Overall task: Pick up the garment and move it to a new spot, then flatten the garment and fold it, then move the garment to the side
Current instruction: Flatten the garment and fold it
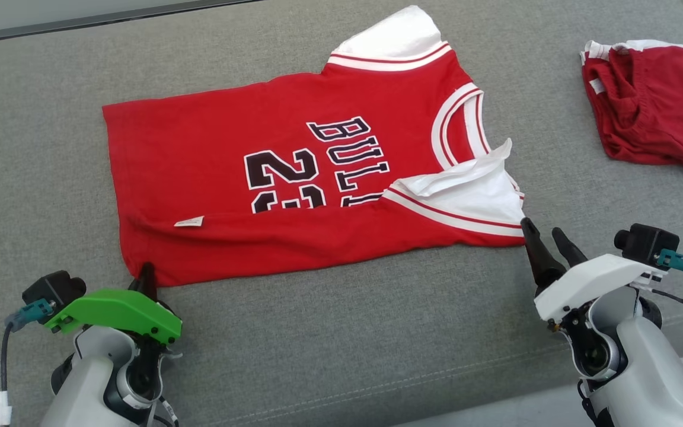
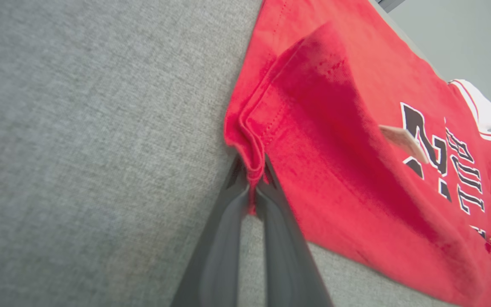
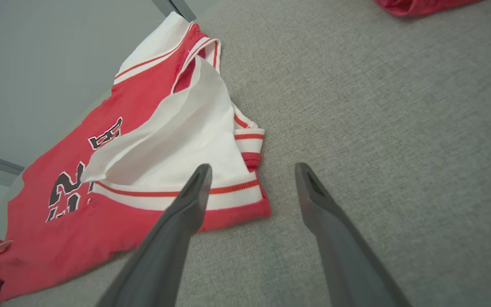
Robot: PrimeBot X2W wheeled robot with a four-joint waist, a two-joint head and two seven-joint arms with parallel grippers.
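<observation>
On the grey upholstered cushion (image 1: 341,350), the red Bulls jersey (image 1: 294,196) lies spread with its print up and its near long edge doubled over, so that a white label (image 1: 189,222) shows. The left gripper (image 2: 252,175) is pinched tight on the hem corner (image 2: 249,140), with cloth bunched between its fingers. The right gripper (image 1: 542,228) stands with its jaws apart and nothing between them, just beside the white sleeve (image 1: 472,193). Each gripper is placed at one end of the near edge (probably so that the edge rises evenly for a fold or a drag). I judge that the right must close on the sleeve corner first. A bundled red garment (image 1: 656,107) lies well apart, at the far right.
</observation>
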